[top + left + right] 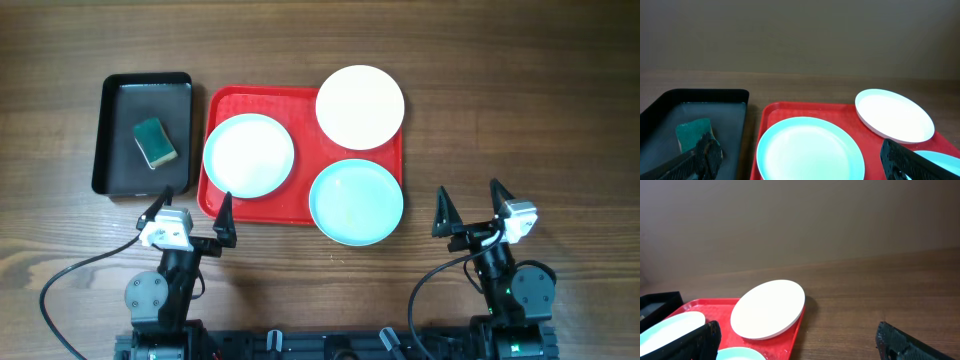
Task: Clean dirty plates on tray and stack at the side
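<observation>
The red tray (300, 205) lies at the table's middle with three plates on it. A white plate (249, 155) sits on its left half. A cream plate (360, 106) overhangs its far right corner. An aqua plate (356, 201) overhangs its near right corner. My left gripper (195, 208) is open and empty, just in front of the tray's near left corner. My right gripper (470, 200) is open and empty over bare wood, right of the aqua plate. The left wrist view shows the white plate (810, 150) between the fingers (800, 170). The right wrist view shows the cream plate (767, 308).
A black tray (105, 140) stands left of the red tray with a green sponge (155, 142) in it. It also shows in the left wrist view (735, 120) with the sponge (692, 132). Bare wooden table lies right of the red tray.
</observation>
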